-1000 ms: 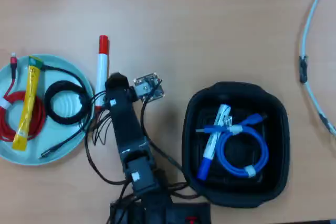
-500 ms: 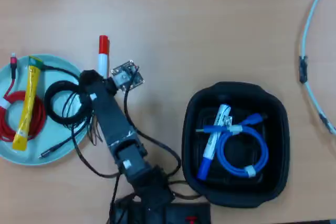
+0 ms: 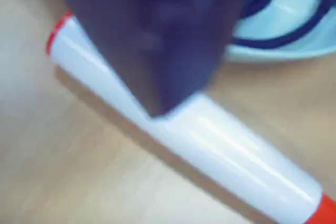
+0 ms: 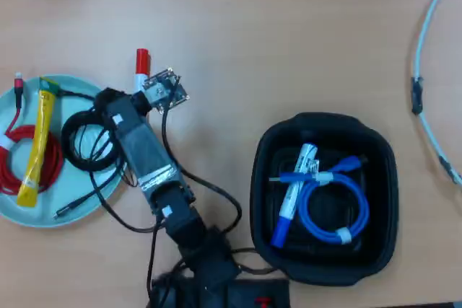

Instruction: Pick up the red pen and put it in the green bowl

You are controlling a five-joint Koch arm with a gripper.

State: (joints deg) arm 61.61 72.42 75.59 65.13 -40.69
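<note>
The red pen [image 4: 141, 61] lies on the table just right of the green bowl [image 4: 36, 214], and only its red cap end shows past the arm in the overhead view. My gripper [image 4: 134, 97] is above the pen's white barrel, hidden under the wrist and its camera board. In the wrist view the red pen [image 3: 236, 150] runs diagonally from upper left to lower right. One dark, blurred finger of my gripper [image 3: 159, 106] comes down from the top, and its tip meets the barrel. The other jaw does not show. The green bowl's rim [image 3: 273, 53] is at the upper right.
The bowl holds a yellow tube [image 4: 36, 146], a coiled red cable [image 4: 29, 160] and a coiled black cable [image 4: 90, 141]. A black tray [image 4: 325, 122] on the right holds a blue-capped marker [image 4: 289, 203] and a blue cable [image 4: 339, 207]. A white cable [image 4: 427, 27] runs along the right edge.
The arm has swung left, from beside the pen to over its barrel by the bowl's edge. The pen has not moved.
</note>
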